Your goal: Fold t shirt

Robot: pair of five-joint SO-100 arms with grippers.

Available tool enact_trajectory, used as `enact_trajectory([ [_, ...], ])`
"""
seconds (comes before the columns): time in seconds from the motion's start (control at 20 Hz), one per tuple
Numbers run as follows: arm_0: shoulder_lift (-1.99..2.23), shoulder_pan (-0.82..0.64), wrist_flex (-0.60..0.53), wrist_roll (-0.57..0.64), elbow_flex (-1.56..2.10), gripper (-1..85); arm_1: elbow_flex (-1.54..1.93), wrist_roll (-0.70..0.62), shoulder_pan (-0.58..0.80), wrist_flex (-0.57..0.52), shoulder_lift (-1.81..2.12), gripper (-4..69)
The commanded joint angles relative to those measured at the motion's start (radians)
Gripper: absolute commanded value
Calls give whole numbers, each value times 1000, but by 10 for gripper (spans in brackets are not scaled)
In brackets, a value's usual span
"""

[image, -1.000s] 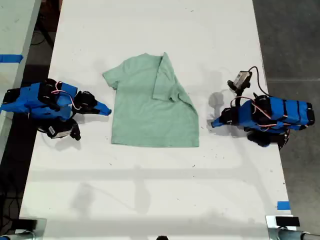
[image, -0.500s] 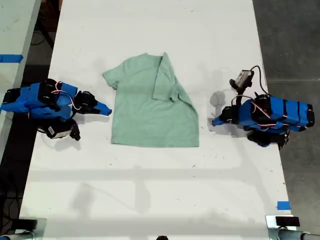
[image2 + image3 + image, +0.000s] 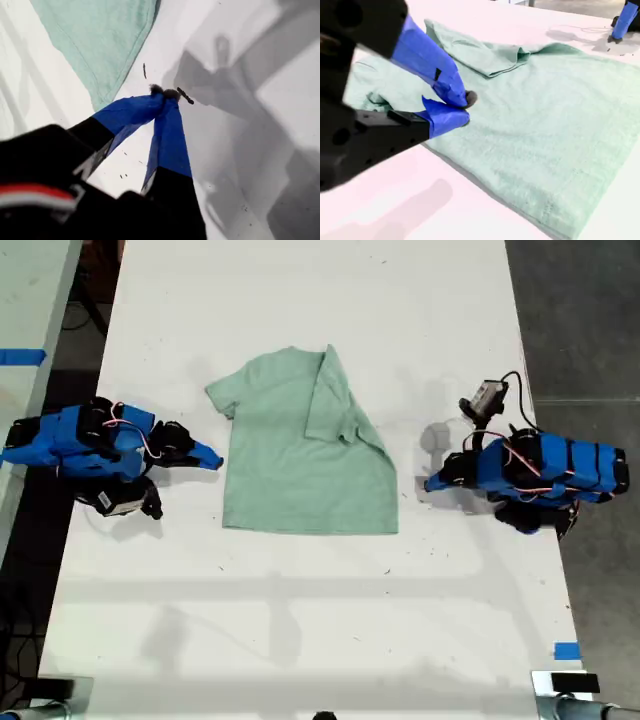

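The pale mint-green t shirt (image 3: 290, 460) lies flat on the white table, with one sleeve and side folded inward toward the exterior view's right. My first gripper (image 3: 430, 483) is shut and empty, resting low over the table just off the shirt's hem corner (image 3: 100, 40) on the exterior view's right; its fingertips (image 3: 165, 95) meet. My second gripper (image 3: 215, 462) is on the exterior view's left, beside the shirt's edge. Its blue fingers (image 3: 445, 75) are shut on nothing, just above the cloth (image 3: 545, 125). The first gripper (image 3: 622, 22) shows far across the shirt.
The white table (image 3: 300, 620) runs the length of the exterior view, with dark floor past its right edge. A blue tape mark (image 3: 566, 650) sits near the lower right corner. Another table with blue tape (image 3: 20, 356) stands at the exterior view's left.
The first arm has shifted very slightly; its gripper tip sits a touch higher in the exterior view. The shirt and the second arm have not moved.
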Motion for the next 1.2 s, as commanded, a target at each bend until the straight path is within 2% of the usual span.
enact_trajectory([
  [0.0,9,-20,-11,-12,11,-2,26,0,11,3,14,-8],
  [0.25,8,-63,-6,-5,15,-2,28,2,9,2,14,-8],
  [0.35,8,-32,-26,9,-66,-2,28,2,5,-5,14,-8],
  [0.45,8,-78,-43,71,-109,-2,28,2,5,-5,14,-8],
  [0.55,8,-179,-72,222,-43,-2,28,5,3,-5,14,-8],
  [0.6,6,-218,-83,210,12,-2,29,8,2,-5,14,-8],
  [0.65,6,-166,-71,218,-20,-2,29,9,2,-5,14,-8],
  [0.75,8,-71,-121,206,3,-2,29,11,2,-3,14,-8],
  [1.15,8,-97,-106,183,8,-2,31,14,5,-2,14,-8],
])
